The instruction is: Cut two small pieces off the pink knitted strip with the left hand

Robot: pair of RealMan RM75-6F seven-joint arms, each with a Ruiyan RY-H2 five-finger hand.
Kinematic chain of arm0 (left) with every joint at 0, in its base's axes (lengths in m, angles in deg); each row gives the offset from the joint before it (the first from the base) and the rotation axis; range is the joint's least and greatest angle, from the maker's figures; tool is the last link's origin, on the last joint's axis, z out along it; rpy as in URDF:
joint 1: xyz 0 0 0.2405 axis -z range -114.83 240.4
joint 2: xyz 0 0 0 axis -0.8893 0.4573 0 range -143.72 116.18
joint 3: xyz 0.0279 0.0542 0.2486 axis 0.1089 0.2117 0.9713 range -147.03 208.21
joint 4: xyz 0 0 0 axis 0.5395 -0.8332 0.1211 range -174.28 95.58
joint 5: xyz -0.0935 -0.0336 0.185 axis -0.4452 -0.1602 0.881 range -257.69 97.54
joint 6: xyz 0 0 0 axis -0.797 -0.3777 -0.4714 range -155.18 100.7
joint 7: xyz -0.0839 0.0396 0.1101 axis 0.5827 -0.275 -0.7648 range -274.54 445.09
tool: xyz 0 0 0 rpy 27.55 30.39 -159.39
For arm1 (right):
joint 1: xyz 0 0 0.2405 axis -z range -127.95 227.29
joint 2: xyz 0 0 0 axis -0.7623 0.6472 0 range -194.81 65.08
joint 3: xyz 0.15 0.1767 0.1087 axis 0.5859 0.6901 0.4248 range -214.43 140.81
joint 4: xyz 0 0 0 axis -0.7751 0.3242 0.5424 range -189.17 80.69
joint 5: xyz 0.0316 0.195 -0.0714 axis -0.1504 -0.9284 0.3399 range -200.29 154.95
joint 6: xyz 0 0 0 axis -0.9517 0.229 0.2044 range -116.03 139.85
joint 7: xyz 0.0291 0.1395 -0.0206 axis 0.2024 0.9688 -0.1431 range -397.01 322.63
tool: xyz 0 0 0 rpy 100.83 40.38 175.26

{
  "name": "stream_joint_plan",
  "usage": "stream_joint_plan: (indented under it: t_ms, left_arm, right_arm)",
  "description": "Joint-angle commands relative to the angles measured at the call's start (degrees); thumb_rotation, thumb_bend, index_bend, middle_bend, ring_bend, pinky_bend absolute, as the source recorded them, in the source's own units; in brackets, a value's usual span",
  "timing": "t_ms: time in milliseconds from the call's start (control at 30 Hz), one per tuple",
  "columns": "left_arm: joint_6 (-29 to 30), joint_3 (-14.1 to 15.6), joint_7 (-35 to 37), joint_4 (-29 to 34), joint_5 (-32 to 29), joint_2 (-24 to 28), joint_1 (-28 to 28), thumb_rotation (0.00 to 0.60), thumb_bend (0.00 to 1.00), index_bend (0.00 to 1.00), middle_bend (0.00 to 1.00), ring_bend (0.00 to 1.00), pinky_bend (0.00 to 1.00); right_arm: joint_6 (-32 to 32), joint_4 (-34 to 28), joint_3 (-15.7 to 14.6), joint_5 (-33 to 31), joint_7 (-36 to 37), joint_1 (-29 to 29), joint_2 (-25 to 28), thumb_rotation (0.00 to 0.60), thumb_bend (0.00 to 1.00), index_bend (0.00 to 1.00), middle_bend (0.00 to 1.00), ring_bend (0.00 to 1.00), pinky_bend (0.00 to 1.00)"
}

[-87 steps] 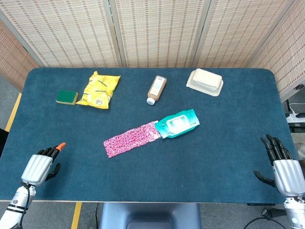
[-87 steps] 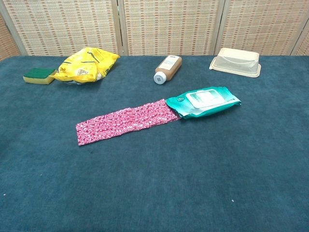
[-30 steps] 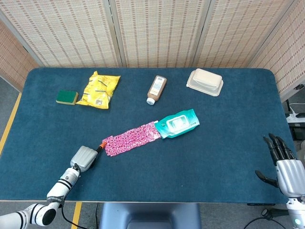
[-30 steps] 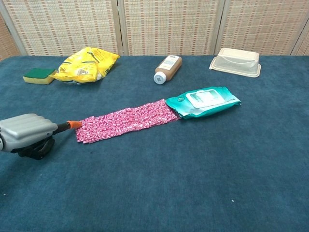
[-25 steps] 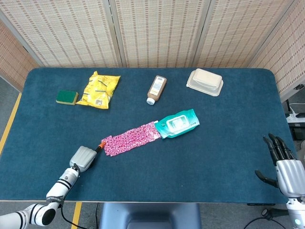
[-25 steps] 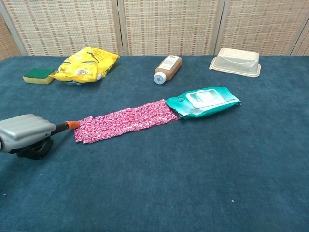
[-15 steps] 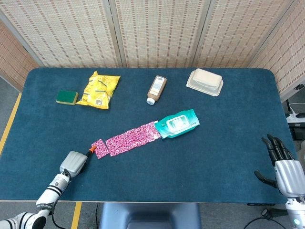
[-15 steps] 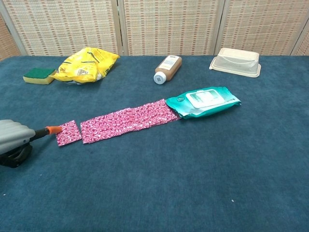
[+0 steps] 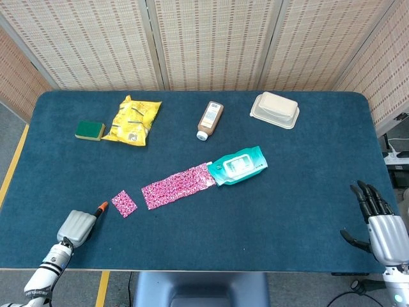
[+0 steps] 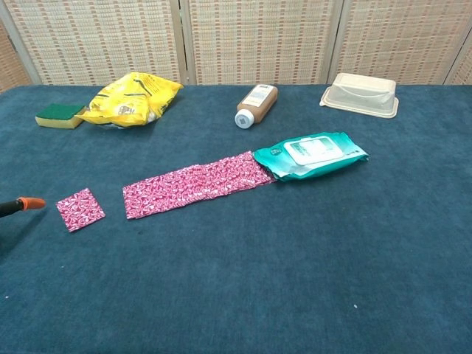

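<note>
The pink knitted strip (image 9: 178,185) (image 10: 195,186) lies slanted at the table's middle, its upper right end tucked under a teal wipes pack (image 9: 238,165) (image 10: 310,155). One small square loose piece (image 9: 124,203) (image 10: 80,209) lies apart from the strip's lower left end. My left hand (image 9: 77,226) is at the front left edge, holding nothing, its orange-tipped finger pointing at the loose piece. My right hand (image 9: 377,220) rests at the front right edge, fingers spread, holding nothing.
Along the back of the table sit a green sponge (image 9: 89,130), a yellow snack bag (image 9: 133,120), a brown bottle (image 9: 209,119) lying down and a cream lidded box (image 9: 275,109). Blue cloth covers the table (image 9: 287,192).
My left hand's orange-tipped finger reached the strip's left end and a small square came off. My left hand then drew back toward the front left, dragging that piece away from the strip. The right hand stayed put.
</note>
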Motion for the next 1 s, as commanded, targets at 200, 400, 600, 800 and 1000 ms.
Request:
stream_joint_plan:
  t_ms: [200,400,600,800,1000]
  left_arm:
    - [1.1,-1.84,1.06,0.85,0.19,-0.44,0.28,0.6,0.83,0.0,0.65,0.71,0.66]
    - [-1.66,-2.49,0.35,0.87,0.1,-2.38,2.21,0.6,0.83,0.0,0.65,0.71,0.66]
    - [-4.41,-2.45,-1.18,0.65,-1.79,-3.36,3.44,0.6,0.83,0.0,0.65,0.71,0.66]
    - [-4.35,-1.7,-2.69,1.97,-3.47,-2.17,3.01,0.6,0.83,0.12,0.65,0.71,0.66]
    - [-3.29,-0.8,-3.68,3.65,-4.81,-0.35,1.99,0.6,0.83,0.25,0.65,0.71,0.66]
  right_arm:
    - [-0.24,0.13,-0.03,-0.05,-0.13,-0.06,-0.12,0.6,0.05,0.0,0.0,0.0,0.23]
    - [-0.37,-0.03,-0.01,-0.19,-0.04,-0.08,-0.01,0.6,0.05,0.0,0.0,0.0,0.23]
    - [0.1,0.07,-0.02,0.14,0.46,0.07,0.11,0.6,0.05,0.0,0.0,0.0,0.23]
    - [0.23,0.11,-0.12,0.42,0.66,0.11,0.19,0.6,0.05,0.0,0.0,0.0,0.23]
    - [0.32,0.24,-0.18,0.55,0.59,0.16,0.01,0.6,0.05,0.0,0.0,0.0,0.23]
